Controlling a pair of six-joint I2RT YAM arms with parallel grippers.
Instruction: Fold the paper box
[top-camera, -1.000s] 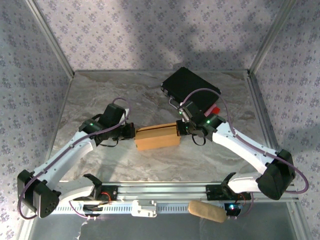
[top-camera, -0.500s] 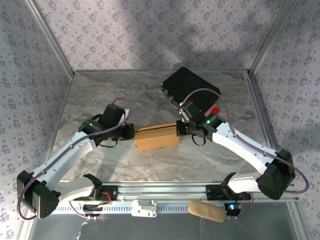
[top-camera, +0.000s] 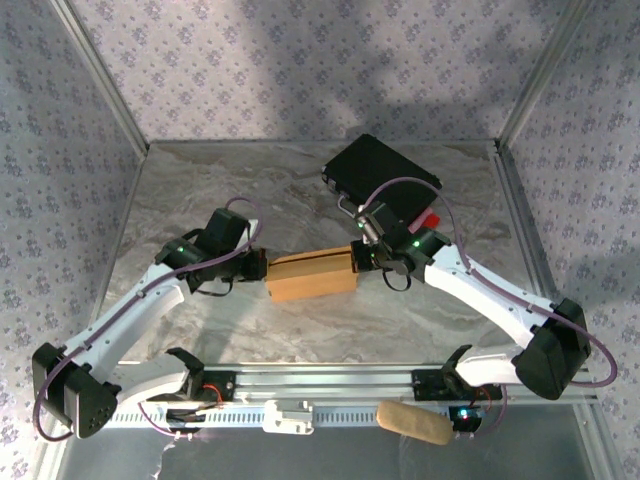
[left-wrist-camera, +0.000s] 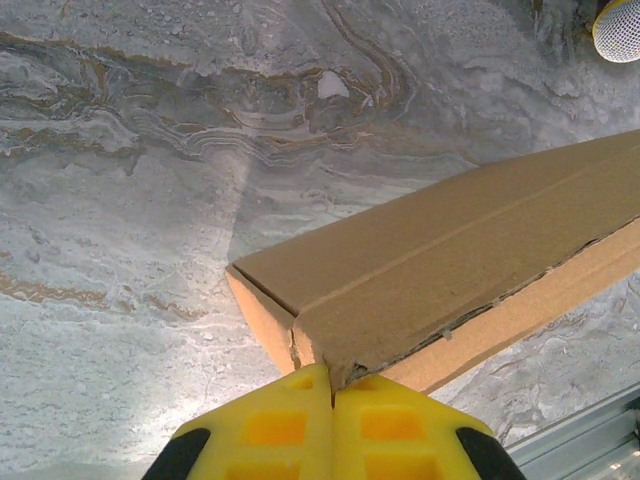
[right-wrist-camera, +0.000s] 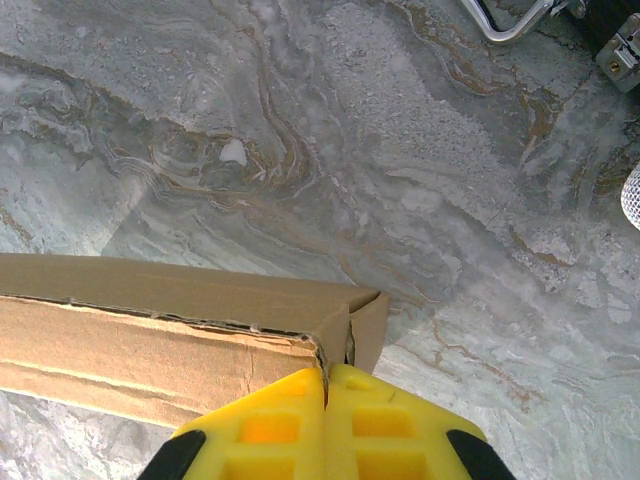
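The paper box (top-camera: 312, 274), a long, shallow tan cardboard box, lies mid-table between my two arms. My left gripper (top-camera: 263, 268) is shut at its left end. In the left wrist view the closed yellow fingertips (left-wrist-camera: 332, 375) butt against the near corner of the paper box (left-wrist-camera: 450, 260), where a side seam gapes slightly. My right gripper (top-camera: 362, 255) is shut at the right end. Its yellow tips (right-wrist-camera: 326, 375) press on the corner of the paper box (right-wrist-camera: 150, 330), beside an end flap that stands a little ajar.
A black case (top-camera: 380, 178) with a metal handle (right-wrist-camera: 510, 20) lies behind the right gripper, with a small red item (top-camera: 432, 220) beside it. A tan roll (top-camera: 412, 422) rests on the rail at the near edge. Patterned walls enclose the marble table (top-camera: 200, 190).
The paper box's left end and my left gripper have shifted very slightly to the left. The right gripper has also shifted very slightly to the left.
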